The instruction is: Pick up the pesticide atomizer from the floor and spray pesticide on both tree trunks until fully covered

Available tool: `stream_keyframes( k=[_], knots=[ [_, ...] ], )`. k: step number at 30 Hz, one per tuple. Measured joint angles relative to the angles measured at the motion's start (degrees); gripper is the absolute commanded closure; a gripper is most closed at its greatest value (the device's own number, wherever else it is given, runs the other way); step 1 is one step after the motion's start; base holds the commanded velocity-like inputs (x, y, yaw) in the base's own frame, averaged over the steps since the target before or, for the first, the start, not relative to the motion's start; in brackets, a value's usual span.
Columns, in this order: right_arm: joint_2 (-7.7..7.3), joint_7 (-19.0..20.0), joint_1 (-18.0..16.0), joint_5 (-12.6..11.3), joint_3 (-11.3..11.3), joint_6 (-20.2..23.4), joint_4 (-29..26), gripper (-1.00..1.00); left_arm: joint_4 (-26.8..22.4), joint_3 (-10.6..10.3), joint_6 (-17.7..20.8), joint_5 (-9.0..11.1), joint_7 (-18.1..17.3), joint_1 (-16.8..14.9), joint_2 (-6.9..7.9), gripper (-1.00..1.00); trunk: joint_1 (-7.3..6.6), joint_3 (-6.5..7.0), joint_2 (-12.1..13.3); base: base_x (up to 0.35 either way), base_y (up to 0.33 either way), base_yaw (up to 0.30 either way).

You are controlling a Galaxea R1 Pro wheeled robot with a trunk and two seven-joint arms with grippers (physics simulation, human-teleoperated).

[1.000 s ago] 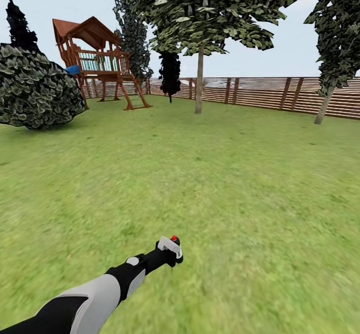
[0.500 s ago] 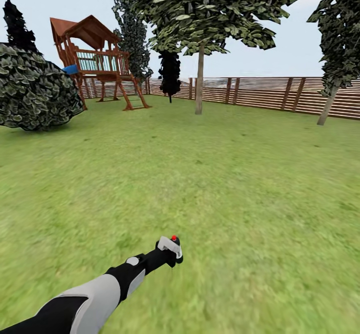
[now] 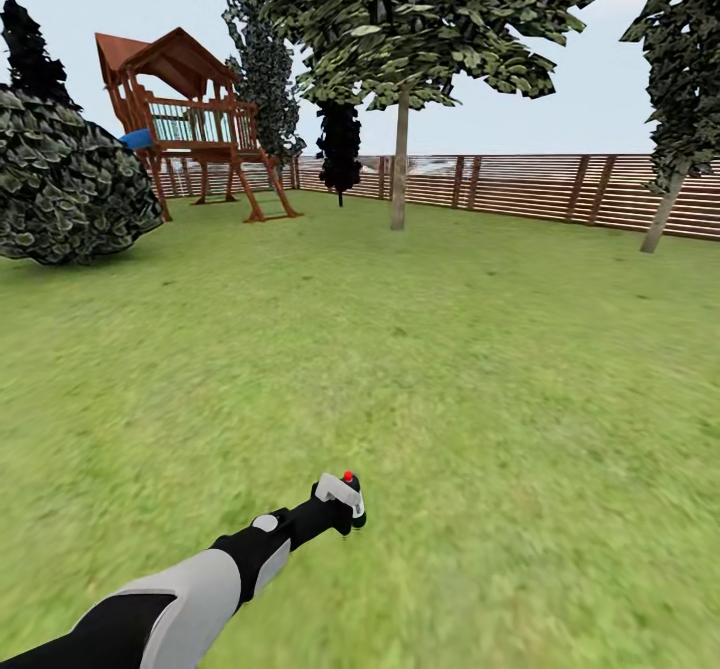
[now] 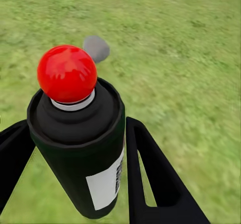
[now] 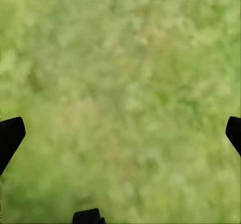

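Observation:
In the head view my left gripper [image 3: 346,511] is stretched low over the lawn, shut on the pesticide atomizer [image 3: 341,493], a small dark sprayer with a red dot on top. Close up in the left wrist view, the atomizer [image 4: 80,148] is a dark can with a red ball cap and a white label, clamped between my two black fingers [image 4: 150,174]. One tree trunk [image 3: 400,164] rises far ahead at the centre under a broad canopy. A second tree trunk [image 3: 662,215] leans at the far right. My right gripper [image 5: 123,131] hangs open over blurred grass.
A brown slat fence [image 3: 520,185] closes off the back of the lawn. A wooden playset [image 3: 190,119] stands at the back left beside a large leafy shrub [image 3: 60,184]. Dark conifers [image 3: 262,59] rise behind the playset. Grass stretches between me and the trees.
The whole head view has shifted slightly: playset and shrub drift left, the right tree drifts right, so the camera has moved. My left arm keeps its pose and its hold on the atomizer.

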Motion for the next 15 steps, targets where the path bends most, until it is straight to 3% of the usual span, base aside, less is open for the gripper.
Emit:
stream_keyframes(
  k=[15],
  knots=[
    [0.00,-0.01,0.00,0.00,-0.01,0.00,0.00,-1.00,0.00,0.00,0.00,0.00,0.00,0.00,-0.01,1.00,0.00,0.00,0.00,0.347,0.000,0.000]
  ],
)
